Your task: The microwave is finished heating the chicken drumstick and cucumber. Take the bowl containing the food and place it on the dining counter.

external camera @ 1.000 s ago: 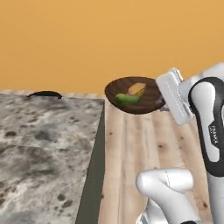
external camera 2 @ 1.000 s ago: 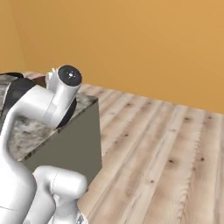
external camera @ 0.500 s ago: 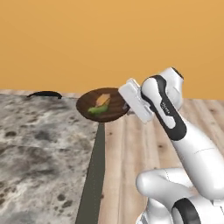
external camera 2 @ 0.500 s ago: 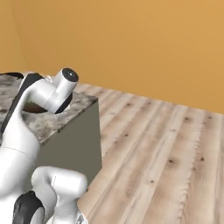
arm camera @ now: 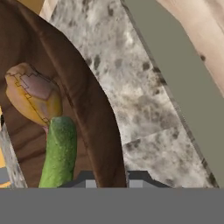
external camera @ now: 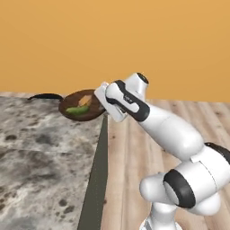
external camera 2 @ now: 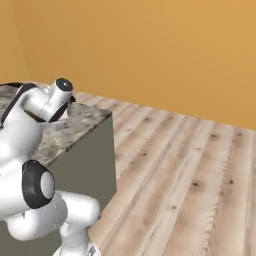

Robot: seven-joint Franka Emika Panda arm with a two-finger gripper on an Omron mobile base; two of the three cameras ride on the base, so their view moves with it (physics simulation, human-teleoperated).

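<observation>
Starting at the left of the left base view, we've got the dining counter (external camera: 40, 152) filling that side, its speckled slab cut off by the left and bottom edges. Some dark curved thing (external camera: 45, 96) sits at the counter's far edge, too thin to make out.

Moving right, the bowl (external camera: 83, 105) is up above the counter's far right corner, and we can't tell if it's touching the slab. Inside it the cucumber (external camera: 77, 109) lies toward the left and the chicken drumstick (external camera: 95, 99) sits just beside it on the right, in full view left of the white hand. The gripper (external camera: 101, 103) is at the bowl's right rim; its fingers are hidden behind the hand here.

In the hand view we see the brown bowl wall (arm camera: 92, 109) running down between the two dark finger tips at the bottom, so the claw looks clamped on the rim. The bowl is cut off top and left.

In the right base view the arm blocks nearly all of the bowl.
</observation>
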